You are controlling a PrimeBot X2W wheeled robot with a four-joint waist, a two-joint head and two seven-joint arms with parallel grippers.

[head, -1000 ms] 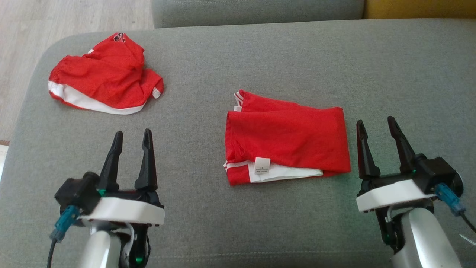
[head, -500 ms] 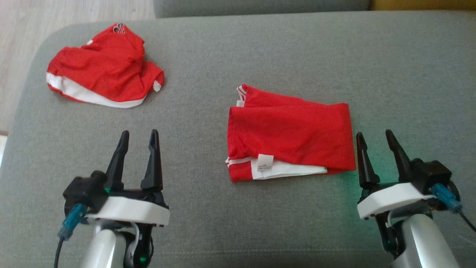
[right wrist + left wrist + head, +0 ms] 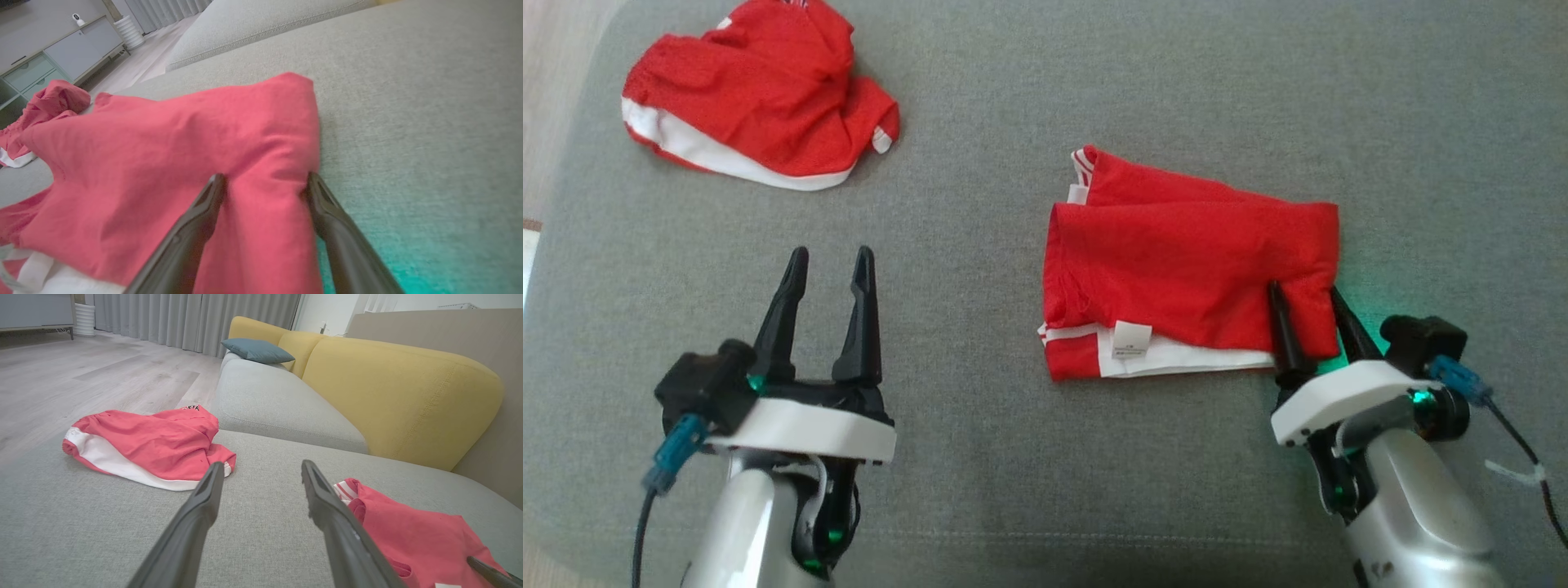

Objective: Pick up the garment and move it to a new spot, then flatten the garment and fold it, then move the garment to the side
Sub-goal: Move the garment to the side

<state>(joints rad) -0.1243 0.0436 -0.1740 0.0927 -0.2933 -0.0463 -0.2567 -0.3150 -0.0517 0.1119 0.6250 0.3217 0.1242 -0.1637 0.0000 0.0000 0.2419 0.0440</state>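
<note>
**On the cushion [image 3: 980, 269], the right gripper [image 3: 1303, 288] straddles a corner of the garment [image 3: 1176, 269]**

Right of centre on the grey cushion lies the garment, red and folded into a rough rectangle. White trim shows along its near edge, with a small white label [image 3: 1133, 339] left of the middle. A striped red-and-white cuff pokes out at the far left corner.

The right gripper is at the garment's near right corner. Its two dark fingers are spread wide, released rather than clenched, one on each side of a ridge of red cloth. In the right wrist view that cloth bunches up between the fingers and meets both of them, and the garment's outer edge runs just beside the right-hand finger. The garment rests whole on the cushion. Green light from the wrist tints the grey fabric beside it.

The left gripper [image 3: 832, 251] is over bare cushion at the near left, well apart from the garment, with its fingers spread and empty. Beyond it, at the far left corner, lies a crumpled heap [image 3: 760, 114] of red cloth with a white band along its near edge, apart from both grippers.

The left wrist view shows a second grey seat behind the heap, a yellow sofa back [image 3: 388, 388], a blue pillow [image 3: 257, 351] and a pale wood floor [image 3: 81, 375].
</note>
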